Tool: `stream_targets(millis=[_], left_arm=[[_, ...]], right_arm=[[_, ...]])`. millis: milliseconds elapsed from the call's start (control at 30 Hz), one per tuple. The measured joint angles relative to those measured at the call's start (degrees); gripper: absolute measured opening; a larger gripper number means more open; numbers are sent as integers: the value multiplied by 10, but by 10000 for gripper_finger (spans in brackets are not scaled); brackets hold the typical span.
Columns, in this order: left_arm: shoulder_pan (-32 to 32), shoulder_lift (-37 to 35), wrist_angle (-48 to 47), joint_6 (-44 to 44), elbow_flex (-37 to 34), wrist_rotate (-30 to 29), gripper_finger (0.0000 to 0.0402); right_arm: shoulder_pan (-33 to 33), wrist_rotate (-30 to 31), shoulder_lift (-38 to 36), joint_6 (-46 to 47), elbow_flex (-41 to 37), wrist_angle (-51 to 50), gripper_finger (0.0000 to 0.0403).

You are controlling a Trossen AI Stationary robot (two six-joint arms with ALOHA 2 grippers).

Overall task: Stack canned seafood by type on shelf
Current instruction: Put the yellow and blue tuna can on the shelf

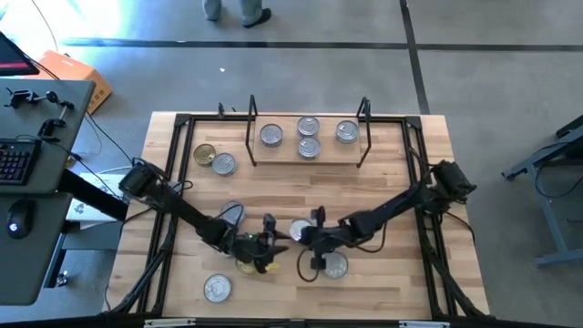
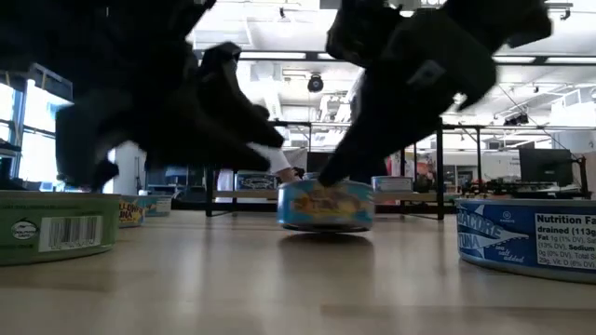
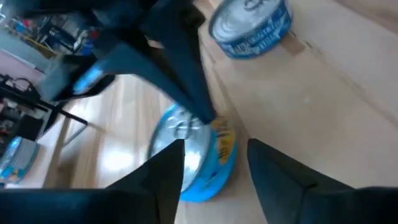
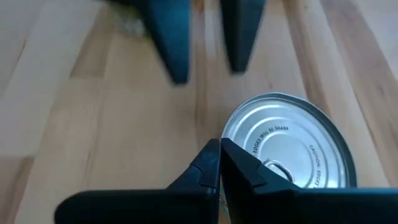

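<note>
Low light-wood shelf with black wire end frames (image 1: 278, 158): four silver-lidded round tins, one (image 1: 271, 136) leftmost. Left gripper (image 3: 214, 165) fingers apart beside blue-labelled silver-lidded tin (image 3: 198, 155) on bench (image 1: 383, 196). Right gripper (image 4: 219, 163) fingers together at that tin's rim, per wrist views only.

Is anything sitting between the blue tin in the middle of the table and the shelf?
Nothing visible stands on the bare wood between the blue tin and the shelf. The shut right pincer presses its tips on the tin's lid, and the left pincer stands open beside it.
</note>
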Motion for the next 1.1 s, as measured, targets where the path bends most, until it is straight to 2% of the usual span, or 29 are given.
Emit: stream_targets(millis=[200,367,600,800,1000,1100], left_arm=[[0,19,9,-22,9,-9,199],[0,19,7,29,11,-20,215],[3,20,-1,55,10,-20,219],[2,20,-12,53,10,-20,219],[6,20,-22,11,9,-19,219],[12,21,-28,-18,9,7,218]], right_arm=[[-13,-2,0,4,0,18,1],[-14,-18,-1,11,0,50,1],[-14,-29,-4,17,0,85,0],[-14,-15,-33,29,2,86,0],[-14,-15,-48,10,2,81,0],[-9,-21,-53,-25,2,67,0]])
